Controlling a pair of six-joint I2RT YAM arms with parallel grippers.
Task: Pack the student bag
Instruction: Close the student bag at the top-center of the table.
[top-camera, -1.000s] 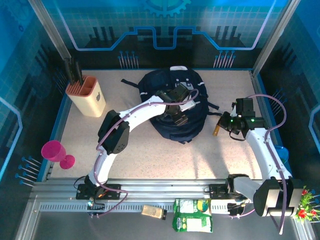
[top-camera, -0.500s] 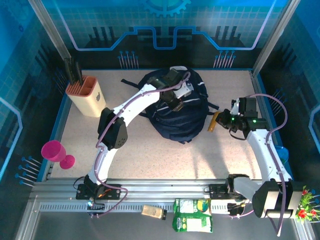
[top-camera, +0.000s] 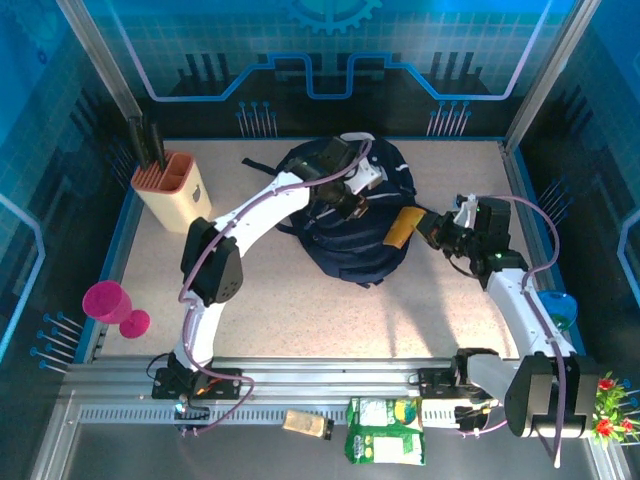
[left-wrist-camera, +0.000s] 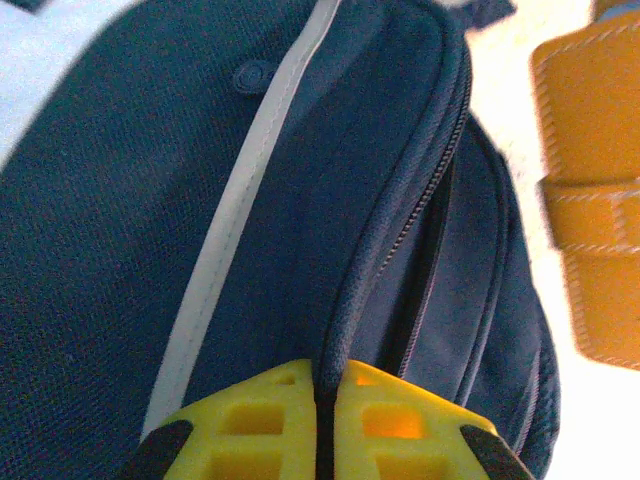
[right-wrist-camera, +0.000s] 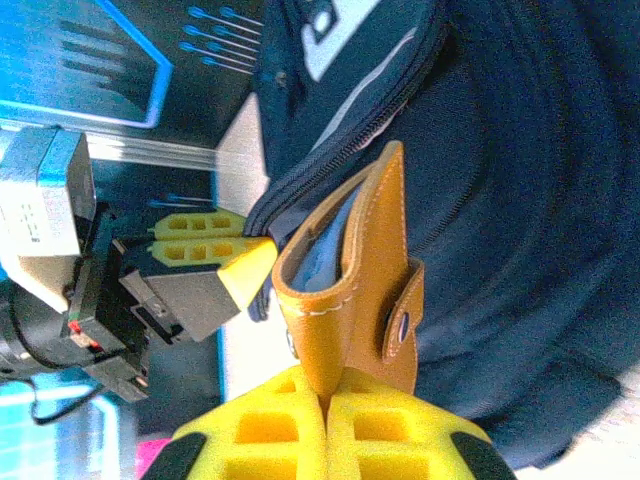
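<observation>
You have one student bag (top-camera: 345, 255) lying on the table (top-camera: 300, 310). Your left gripper (left-wrist-camera: 327, 385) sits on the bag's top, fingers pinched tight on its zipper-edge fold. Your right gripper (right-wrist-camera: 325, 400), at the bag's right edge, clamps one tan wallet (right-wrist-camera: 345, 290).

Hidden and cropped bits
Left wrist: student bag (left-wrist-camera: 200, 200) runs off top, left and bottom, pale patch (left-wrist-camera: 60, 60) at top-left blurred; orange case (left-wrist-camera: 590, 190) cropped at right; left gripper (left-wrist-camera: 325, 385) fingers cut by bottom edge, pinched bag rim vanishes between them. Right wrist: case's lower end buried between right gripper (right-wrist-camera: 325, 400) fingers. Top view: left arm (top-camera: 260, 215) covers the bag's middle; dark items (top-camera: 150, 140) in beige holder (top-camera: 172, 195) too small to identify.
</observation>
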